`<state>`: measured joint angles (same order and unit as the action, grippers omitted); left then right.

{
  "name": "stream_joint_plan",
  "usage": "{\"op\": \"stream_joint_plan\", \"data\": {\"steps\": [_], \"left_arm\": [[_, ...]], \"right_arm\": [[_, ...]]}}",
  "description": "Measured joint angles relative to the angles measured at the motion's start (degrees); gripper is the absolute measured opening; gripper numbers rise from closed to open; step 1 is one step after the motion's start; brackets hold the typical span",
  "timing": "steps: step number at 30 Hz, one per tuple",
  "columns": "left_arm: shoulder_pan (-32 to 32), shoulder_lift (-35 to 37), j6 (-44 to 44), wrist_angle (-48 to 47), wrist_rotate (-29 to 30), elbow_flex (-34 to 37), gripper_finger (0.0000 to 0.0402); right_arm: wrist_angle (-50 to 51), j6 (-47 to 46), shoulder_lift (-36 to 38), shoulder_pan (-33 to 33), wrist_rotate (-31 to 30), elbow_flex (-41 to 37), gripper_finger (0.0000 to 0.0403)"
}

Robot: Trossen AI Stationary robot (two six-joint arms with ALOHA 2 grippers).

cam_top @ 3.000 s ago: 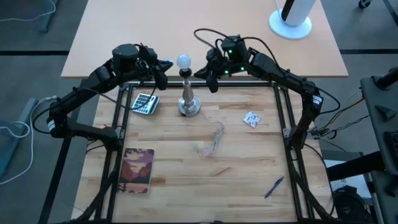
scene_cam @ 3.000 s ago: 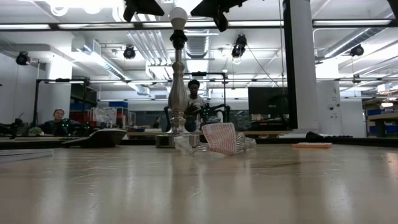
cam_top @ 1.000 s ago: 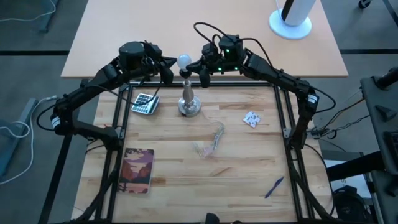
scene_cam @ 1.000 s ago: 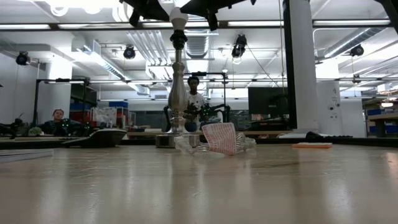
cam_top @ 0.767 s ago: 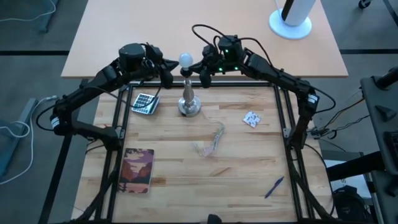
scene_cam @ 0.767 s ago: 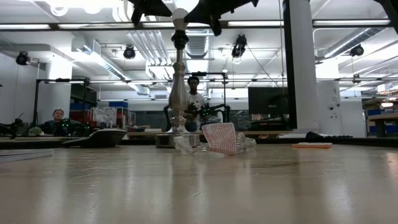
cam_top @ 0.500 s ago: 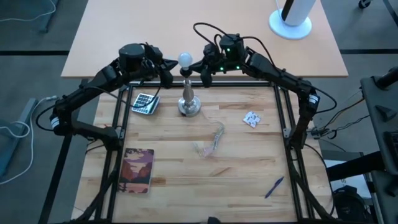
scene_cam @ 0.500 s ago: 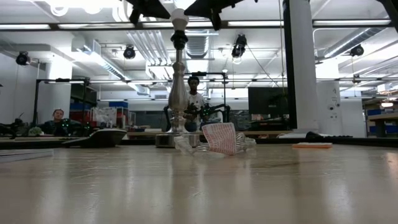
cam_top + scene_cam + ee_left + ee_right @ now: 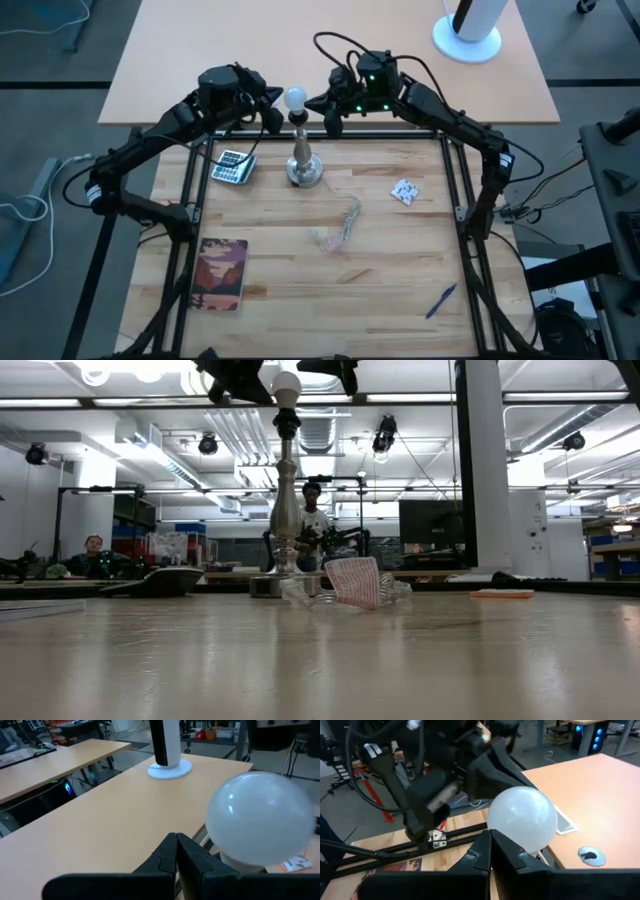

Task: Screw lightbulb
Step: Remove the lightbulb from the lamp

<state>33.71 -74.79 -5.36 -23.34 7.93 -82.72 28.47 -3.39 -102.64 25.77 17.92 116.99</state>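
**Bulb seated on the lamp stand, both grippers flanking it with fingers pressed together**

Bulb first, since we are placing everything else by it: we are seeing the lightbulb (image 9: 295,98) sitting on top of the lamp stand (image 9: 303,160), which is standing upright near the back edge of the table (image 9: 400,270). In the low view the lightbulb (image 9: 287,384) is resting in the black socket at the top of the stand (image 9: 286,500), and we are judging it to be at least partly threaded in, because nothing is gripping it and it is sitting straight.

Starting to the left of the bulb, we are finding the left gripper (image 9: 268,118) hovering just beside the glass, level with the bulb's height. Its arm is reaching in from the left side of the table with the wrist turned toward the bulb. In its own wrist view the two dark fingers (image 9: 192,860) are pressed together with nothing between them, and the bulb (image 9: 260,820) is filling the space just ahead of them.

Moving to the right of the bulb, we are seeing the right gripper (image 9: 332,122) mirroring that pose, its arm stretching in from the right and hanging near the glass. Its fingers (image 9: 502,851) are also pressed together and empty, with the bulb (image 9: 521,820) close in front.

We are reading this two-sided stance as both arms still moving to work the bulb from its two sides: neither claw is touching the bulb for certain, and either would need to spread before gripping it again.
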Motion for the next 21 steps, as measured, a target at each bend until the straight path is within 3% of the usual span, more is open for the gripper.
{"op": "stream_joint_plan", "data": {"steps": [21], "left_arm": [[0.11,-0.24,1.57,1.64,-8.46,0.00,0.0000]], "right_arm": [[0.07,0.47,-2.09,-0.01,-1.56,0.00,0.0000]]}}
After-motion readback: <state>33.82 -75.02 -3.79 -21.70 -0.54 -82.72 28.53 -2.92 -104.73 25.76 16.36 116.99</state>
